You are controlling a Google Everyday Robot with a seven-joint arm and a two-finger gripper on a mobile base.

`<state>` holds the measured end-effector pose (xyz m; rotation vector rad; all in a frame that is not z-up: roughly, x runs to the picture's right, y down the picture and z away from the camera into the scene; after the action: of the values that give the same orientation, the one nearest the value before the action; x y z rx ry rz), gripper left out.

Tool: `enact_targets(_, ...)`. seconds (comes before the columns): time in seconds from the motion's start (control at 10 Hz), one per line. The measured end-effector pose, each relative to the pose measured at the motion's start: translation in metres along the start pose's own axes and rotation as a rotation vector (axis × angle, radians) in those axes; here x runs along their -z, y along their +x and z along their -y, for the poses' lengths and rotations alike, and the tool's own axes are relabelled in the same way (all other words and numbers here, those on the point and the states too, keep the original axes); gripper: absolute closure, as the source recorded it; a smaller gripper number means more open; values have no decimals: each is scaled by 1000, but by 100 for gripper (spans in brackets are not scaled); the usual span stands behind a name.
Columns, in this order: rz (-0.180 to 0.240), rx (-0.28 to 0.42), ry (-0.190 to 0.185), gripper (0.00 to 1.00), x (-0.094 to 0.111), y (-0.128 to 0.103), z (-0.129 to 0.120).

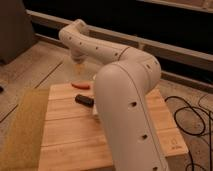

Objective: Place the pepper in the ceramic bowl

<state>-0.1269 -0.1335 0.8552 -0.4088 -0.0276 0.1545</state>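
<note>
Camera view: I see a wooden worktop from above and a bit from the front.
Gripper: the gripper hangs in the air past the back edge of the worktop, near the back left corner. Its fingers are spread apart and they hold nothing.
Arm: the big white arm bends in from the front right. It covers the middle and most of the right side of the worktop.
Pepper: the pepper lies flat right by the back edge, close to the back left corner. It is just below the gripper and does not touch it.
Ceramic bowl: I cannot see the ceramic bowl. The arm hides that part.
Dark block: a dark block lies a little nearer to me than the pepper. The two are apart. Its right end stops just left of the arm.
Left edge: a yellow-green mat runs along the left edge of the wood.
Open room: the front left part of the worktop is bare wood. There is a thin bare strip between the pepper and the dark block.
Right edge: black cables lie on the floor past the right edge.
</note>
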Motion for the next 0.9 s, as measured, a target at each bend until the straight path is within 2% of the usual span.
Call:
enact_targets(0.2,5,34,-81,35,-32,2,1)
enact_targets(0.3,-2,52,-102,35,-40,1,-1)
enact_targets(0.4,-7,89,-156,35,-56,-6,-7)
enact_targets(0.7,-13,133,-232,35,-74,-15,-19)
enact_targets(0.9,-45,138,-291,35,-91,-5,-30)
